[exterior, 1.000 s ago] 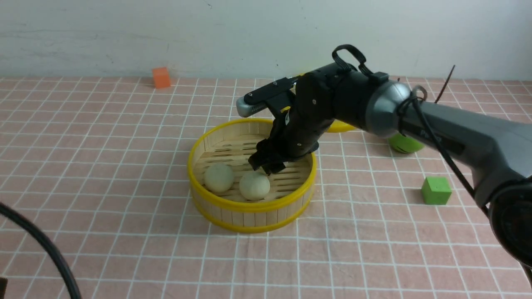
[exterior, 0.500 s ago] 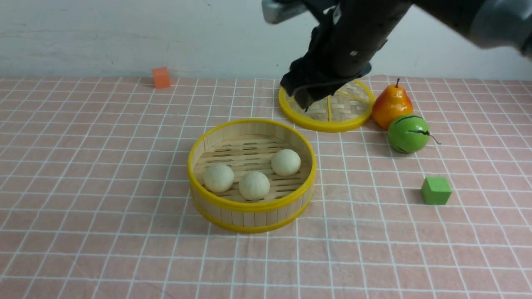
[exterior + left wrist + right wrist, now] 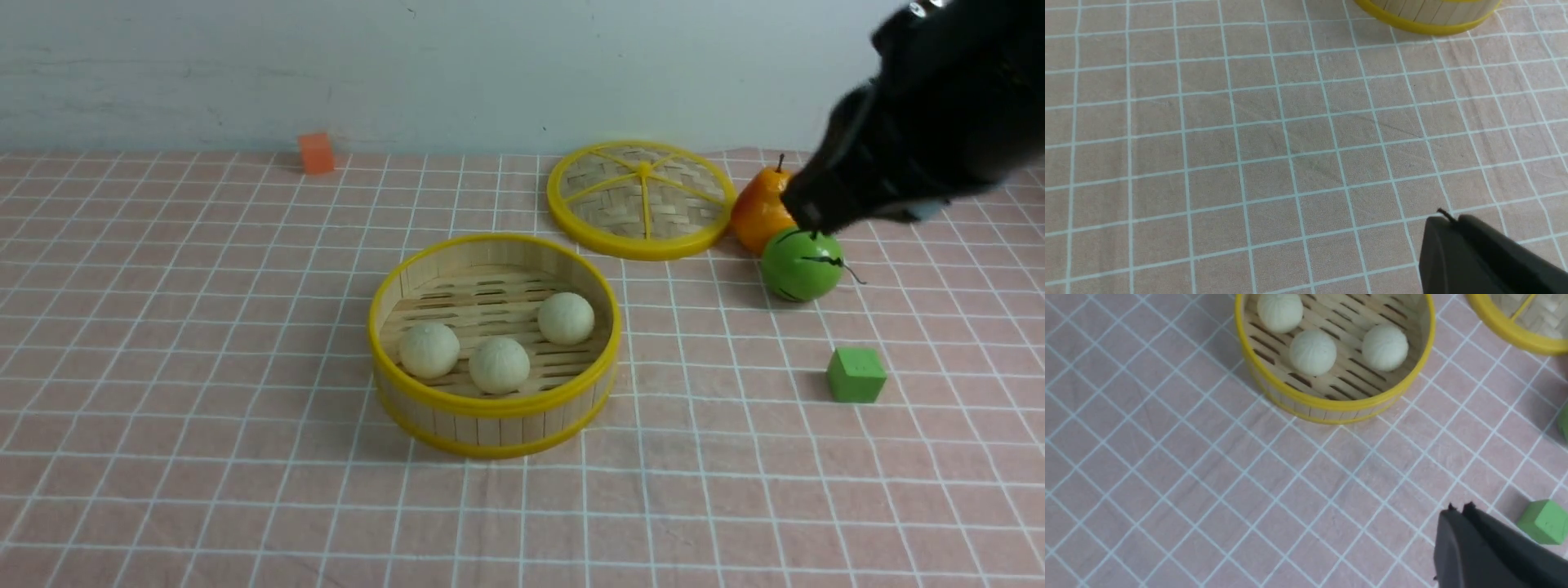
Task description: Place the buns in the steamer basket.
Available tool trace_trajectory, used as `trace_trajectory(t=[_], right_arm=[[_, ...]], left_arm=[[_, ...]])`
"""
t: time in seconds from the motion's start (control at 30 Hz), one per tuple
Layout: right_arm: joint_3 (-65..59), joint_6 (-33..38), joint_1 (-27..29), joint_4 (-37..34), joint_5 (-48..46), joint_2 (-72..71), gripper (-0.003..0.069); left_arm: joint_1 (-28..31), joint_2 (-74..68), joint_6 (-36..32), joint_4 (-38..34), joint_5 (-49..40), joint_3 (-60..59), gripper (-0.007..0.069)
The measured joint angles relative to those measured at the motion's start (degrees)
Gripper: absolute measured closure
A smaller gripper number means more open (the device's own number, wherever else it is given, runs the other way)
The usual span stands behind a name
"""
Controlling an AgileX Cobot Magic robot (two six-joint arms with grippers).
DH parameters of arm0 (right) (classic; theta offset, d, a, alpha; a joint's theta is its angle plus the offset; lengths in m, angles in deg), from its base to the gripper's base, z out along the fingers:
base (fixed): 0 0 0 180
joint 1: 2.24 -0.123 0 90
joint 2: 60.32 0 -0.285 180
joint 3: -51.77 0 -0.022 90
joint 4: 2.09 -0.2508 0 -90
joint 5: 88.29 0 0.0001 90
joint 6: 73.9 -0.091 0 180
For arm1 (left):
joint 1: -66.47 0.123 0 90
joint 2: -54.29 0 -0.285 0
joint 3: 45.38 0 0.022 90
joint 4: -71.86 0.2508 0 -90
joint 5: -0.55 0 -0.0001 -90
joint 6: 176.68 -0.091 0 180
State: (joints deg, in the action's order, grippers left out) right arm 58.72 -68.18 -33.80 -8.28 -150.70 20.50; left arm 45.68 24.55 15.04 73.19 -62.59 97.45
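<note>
The steamer basket (image 3: 384, 327) stands mid-table with three cream buns inside: one on the left (image 3: 429, 349), one in the middle (image 3: 500, 365), one on the right (image 3: 566, 318). The right wrist view shows the basket (image 3: 1331, 404) and the buns (image 3: 1312, 352) too. My right gripper (image 3: 808, 214) is shut and empty, raised at the right above the green ball; its closed tips show in the right wrist view (image 3: 1458, 509). My left gripper (image 3: 1447, 218) is shut and empty over bare cloth well in front of the basket; it is out of the front view.
The flat woven lid (image 3: 642, 198) lies behind the basket. A pear (image 3: 759, 211) and a green striped ball (image 3: 800, 264) sit at the right. A green cube (image 3: 855, 375) lies nearer the front right, also in the right wrist view (image 3: 1544, 521). An orange cube (image 3: 316, 152) is far left.
My right gripper has left the third bun in the basket, risen and swung away to the right. The lid, pear and green ball are now uncovered.
</note>
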Motion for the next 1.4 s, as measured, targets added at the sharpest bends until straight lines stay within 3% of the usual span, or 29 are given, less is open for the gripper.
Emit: trace_trajectory(t=[0.27, 0.47, 0.87, 1.1, 1.23, 1.4], right_arm=[[-22.70, 0.01, 0.00, -5.55, 19.09, -16.55, 0.0675], [-31.21, 0.01, 0.00, -5.89, 17.91, -22.49, 0.0671], [-32.85, 0.01, -0.07, -5.26, 16.48, -26.33, 0.0680], [-43.42, -2.18, -2.52, 1.94, 32.25, -34.77, 0.0680], [-55.10, -8.67, 2.59, 4.92, 41.90, -44.58, 0.0680], [-69.43, -12.77, 17.13, 8.23, 45.60, -58.80, 0.0680]], left_arm=[[0.00, 0.00, 0.00, 0.00, 0.00, 0.00, 0.0599], [0.00, 0.00, 0.00, 0.00, 0.00, 0.00, 0.0591], [0.00, 0.00, 0.00, 0.00, 0.00, 0.00, 0.0586], [0.00, 0.00, 0.00, 0.00, 0.00, -0.07, 0.0586], [0.00, 0.00, 0.00, 0.00, 0.00, -0.07, 0.0586], [0.00, 0.00, 0.00, 0.00, 0.00, -0.07, 0.0583]])
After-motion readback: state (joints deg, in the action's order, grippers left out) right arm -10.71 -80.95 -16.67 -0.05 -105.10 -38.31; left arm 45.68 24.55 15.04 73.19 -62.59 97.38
